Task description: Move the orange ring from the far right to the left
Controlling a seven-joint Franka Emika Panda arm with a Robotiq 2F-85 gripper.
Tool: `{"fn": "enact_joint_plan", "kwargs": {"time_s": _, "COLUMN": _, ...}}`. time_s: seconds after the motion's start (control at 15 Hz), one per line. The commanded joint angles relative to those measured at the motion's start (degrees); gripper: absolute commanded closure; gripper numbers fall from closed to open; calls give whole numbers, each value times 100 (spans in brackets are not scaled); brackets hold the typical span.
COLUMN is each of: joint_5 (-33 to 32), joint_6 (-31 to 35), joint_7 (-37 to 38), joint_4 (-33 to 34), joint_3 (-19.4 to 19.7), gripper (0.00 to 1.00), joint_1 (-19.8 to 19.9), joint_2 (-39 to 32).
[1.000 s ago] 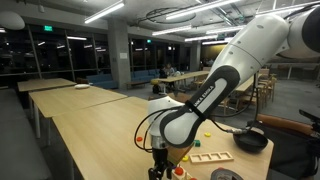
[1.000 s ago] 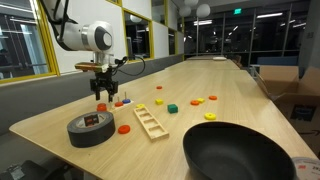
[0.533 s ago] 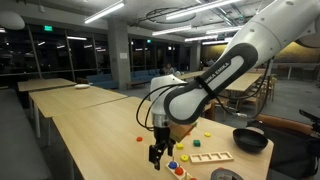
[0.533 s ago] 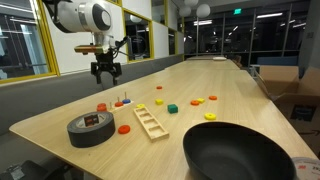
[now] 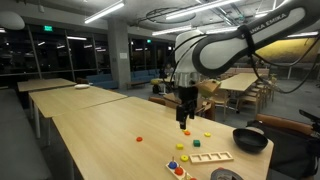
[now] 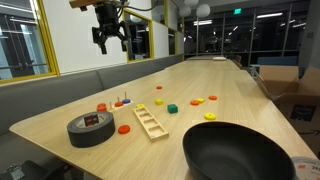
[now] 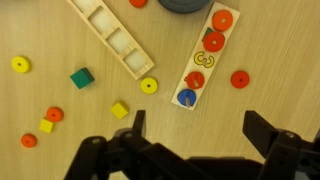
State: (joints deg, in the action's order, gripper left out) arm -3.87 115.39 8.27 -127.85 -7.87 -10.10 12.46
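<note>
My gripper point(image 7: 195, 125) is open and empty, held high above the wooden table in both exterior views point(image 5: 184, 122) point(image 6: 110, 35). Far below it in the wrist view lies a small white peg board point(image 7: 203, 60) with orange, red and blue rings on it; the orange ring point(image 7: 222, 19) sits at the board's end. The board also shows in both exterior views point(image 6: 120, 101) point(image 5: 178, 165). A loose orange-red ring point(image 7: 240, 79) lies on the table beside the board point(image 6: 124, 128) point(image 5: 140, 139).
A wooden slotted tray point(image 7: 115, 40) point(image 6: 150, 121) lies by the board. A black tape roll point(image 6: 90, 128) and a black pan point(image 6: 240, 152) stand near the table's edge. Yellow and orange rings point(image 7: 149, 86) point(image 7: 54, 114), a green block point(image 7: 81, 77) and yellow blocks point(image 7: 119, 110) lie scattered.
The gripper has risen from just above the peg board to high over the table and moved away from the board, open and empty throughout. Nothing on the table moved.
</note>
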Motion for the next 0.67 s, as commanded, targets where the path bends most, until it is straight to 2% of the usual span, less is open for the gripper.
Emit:
{"fn": "enact_joint_plan", "kwargs": {"time_s": 0.0, "joint_5": 42, "joint_6": -435, "joint_7": -784, "joint_4": -624, "joint_3": 205, "gripper": 0, "joint_1": 176, "joint_2": 1161}}
{"fn": "enact_joint_plan", "kwargs": {"time_s": 0.33, "joint_5": 170, "joint_6": -593, "joint_7": -1409, "joint_4": -1507, "joint_3": 661, "gripper": 0, "joint_1": 319, "joint_2": 2378}}
{"fn": "enact_joint_plan", "kwargs": {"time_s": 0.6, "joint_5": 141, "joint_6": -878, "joint_7": -1634, "joint_4": -1961, "joint_3": 904, "gripper": 0, "joint_1": 430, "joint_2": 3059}}
